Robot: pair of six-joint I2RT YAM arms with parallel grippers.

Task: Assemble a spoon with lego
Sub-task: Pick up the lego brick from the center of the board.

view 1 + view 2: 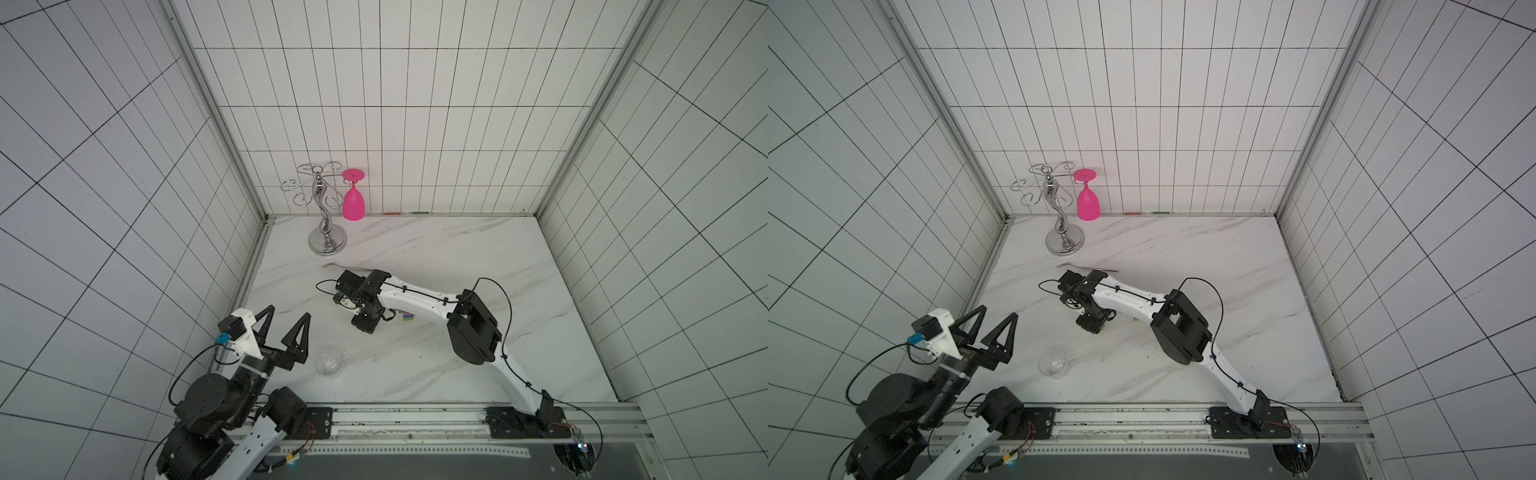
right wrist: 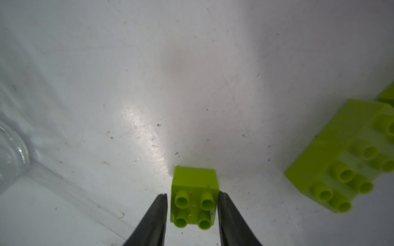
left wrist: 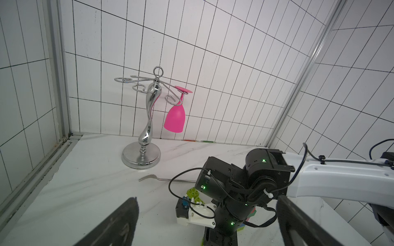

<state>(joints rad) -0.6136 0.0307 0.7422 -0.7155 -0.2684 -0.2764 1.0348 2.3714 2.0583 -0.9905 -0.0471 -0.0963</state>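
Left gripper: lower left of both top views, raised over the table's near edge. Its jaws are spread wide, with nothing between them.
Clear glass: lower centre, standing upright on the marble tabletop, just right of the left gripper.
Right gripper: centre of the top views, pointing down at the tabletop. In the right wrist view its dark fingers flank a small lime brick, narrowed almost to its width. One finger meets the brick's side and a thin gap shows at the other. The brick is not clamped.
Small lime brick: four studs, resting on the tabletop. It is hidden beneath the gripper in the top views.
Long lime brick: two rows of studs, lying on the tabletop apart from the small brick.
Coloured bricks: right of centre, partly covered by the right forearm. Blue and green faces show.
Metal fork: lying flat, just above the right wrist in the frame.
Chrome stand: upper centre, near the back-left corner.
Pink goblet: hanging upside down from the stand's right-hand arm.
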